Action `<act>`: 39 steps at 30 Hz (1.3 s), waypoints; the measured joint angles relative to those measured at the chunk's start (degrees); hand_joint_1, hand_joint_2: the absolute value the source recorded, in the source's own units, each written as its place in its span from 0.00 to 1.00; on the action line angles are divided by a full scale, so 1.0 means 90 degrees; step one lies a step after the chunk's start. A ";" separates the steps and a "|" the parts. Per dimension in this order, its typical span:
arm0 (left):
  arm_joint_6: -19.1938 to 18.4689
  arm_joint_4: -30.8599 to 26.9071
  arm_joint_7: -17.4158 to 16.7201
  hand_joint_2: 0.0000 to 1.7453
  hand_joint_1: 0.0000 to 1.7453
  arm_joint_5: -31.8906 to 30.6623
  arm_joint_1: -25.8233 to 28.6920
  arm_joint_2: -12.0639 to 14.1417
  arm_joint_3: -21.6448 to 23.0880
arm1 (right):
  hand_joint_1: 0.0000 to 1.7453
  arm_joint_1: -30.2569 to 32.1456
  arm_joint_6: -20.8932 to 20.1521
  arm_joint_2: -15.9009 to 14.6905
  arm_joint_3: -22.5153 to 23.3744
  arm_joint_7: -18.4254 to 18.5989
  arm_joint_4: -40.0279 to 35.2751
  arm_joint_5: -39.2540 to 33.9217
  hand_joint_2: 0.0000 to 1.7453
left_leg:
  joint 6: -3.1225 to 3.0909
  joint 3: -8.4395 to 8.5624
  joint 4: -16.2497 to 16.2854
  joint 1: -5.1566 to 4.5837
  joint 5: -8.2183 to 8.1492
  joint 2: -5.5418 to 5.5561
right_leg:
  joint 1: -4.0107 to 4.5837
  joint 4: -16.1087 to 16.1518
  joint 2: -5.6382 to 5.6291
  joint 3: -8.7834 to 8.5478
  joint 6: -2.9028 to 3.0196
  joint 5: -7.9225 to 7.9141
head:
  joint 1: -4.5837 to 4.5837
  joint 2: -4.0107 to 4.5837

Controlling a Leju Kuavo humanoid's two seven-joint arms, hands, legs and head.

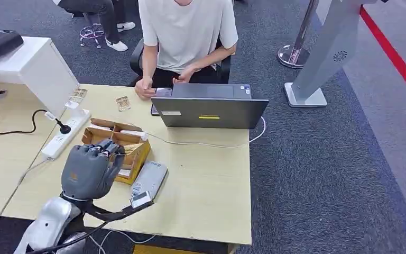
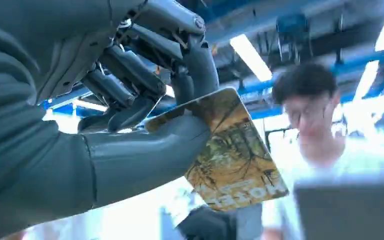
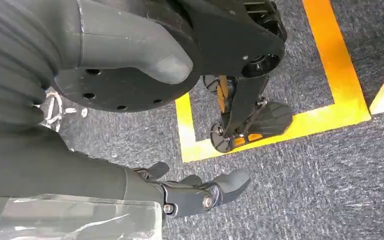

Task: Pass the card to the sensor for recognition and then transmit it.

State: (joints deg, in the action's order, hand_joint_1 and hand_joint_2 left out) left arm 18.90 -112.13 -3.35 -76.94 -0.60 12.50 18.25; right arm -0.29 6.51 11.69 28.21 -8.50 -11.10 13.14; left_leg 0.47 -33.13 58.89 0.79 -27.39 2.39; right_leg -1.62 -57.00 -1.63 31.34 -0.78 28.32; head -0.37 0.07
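Observation:
My left hand (image 1: 91, 169) hovers low over the front left of the table, above a cardboard box (image 1: 135, 150). In the left wrist view this hand (image 2: 130, 125) pinches a yellow-brown printed card (image 2: 235, 155) between thumb and fingers, and most of the card sticks out beyond them. A grey flat sensor unit (image 1: 149, 179) lies on the table just right of the hand. My right hand (image 3: 180, 192) hangs beside my body over the carpet, fingers loosely apart and holding nothing.
A person (image 1: 186, 37) sits at the far side behind an open laptop (image 1: 210, 107). A power strip (image 1: 66, 133), cables and a white box (image 1: 31, 66) occupy the left. Small printed cards lie near the person's hand. A white cable (image 1: 206, 144) crosses mid-table.

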 joint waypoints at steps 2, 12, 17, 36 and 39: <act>0.0007 -0.0374 0.0097 1.00 1.00 0.0183 -0.0089 0.0131 0.0044 | 0.00 0.0000 0.0000 0.0012 0.0061 -0.0010 0.0000 0.0002 1.00 | 0.0001 0.0001 0.0000 0.0001 0.0001 0.0002 | 0.0001 -0.0001 0.0001 0.0000 0.0000 0.0000 | 0.0000 0.0000; -0.0090 -0.0555 -0.0361 1.00 1.00 -0.0352 -0.1262 0.0282 0.0006 | 0.00 -0.0096 0.0146 0.0090 0.0076 0.0412 -0.0005 0.0706 1.00 | 0.0002 -0.0004 0.0000 0.0001 0.0021 0.0023 | 0.0001 -0.0002 0.0020 -0.0003 -0.0004 -0.0011 | 0.0002 0.0000; 0.0318 0.1563 -0.0350 1.00 1.00 -0.1330 -0.2678 0.0382 -0.0733 | 0.00 -0.0236 0.0039 0.0139 -0.0284 0.0549 0.0000 0.1146 1.00 | 0.0019 -0.0005 -0.0004 0.0004 0.0056 0.0017 | 0.0003 -0.0008 0.0013 0.0008 0.0014 -0.0044 | -0.0007 0.0000; 0.0452 0.3935 -0.0889 1.00 0.00 -0.1430 -0.3375 0.0620 -0.0823 | 0.00 -0.0236 0.0034 0.0139 -0.0461 0.0634 0.0005 0.1219 1.00 | 0.0018 -0.0029 -0.0003 0.0005 0.0056 0.0011 | 0.0003 -0.0008 0.0004 0.0033 0.0011 -0.0046 | -0.0010 0.0000; 0.0459 0.3996 -0.0867 1.00 0.00 -0.1427 -0.3397 0.0629 -0.0823 | 0.00 -0.0237 0.0024 0.0139 -0.0461 0.0634 0.0005 0.1222 1.00 | 0.0018 -0.0032 -0.0003 0.0005 0.0056 0.0013 | 0.0003 -0.0008 0.0006 0.0034 0.0011 -0.0046 | -0.0007 0.0000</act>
State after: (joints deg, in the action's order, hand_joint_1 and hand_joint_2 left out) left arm 23.04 -76.17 -11.15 -89.79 -31.17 18.16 10.84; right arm -2.42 6.73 12.94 24.06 -2.80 -11.06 24.13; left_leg 0.63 -33.41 58.86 0.83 -26.89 2.51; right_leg -1.59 -57.07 -1.57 31.64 -0.68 27.91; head -0.44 0.07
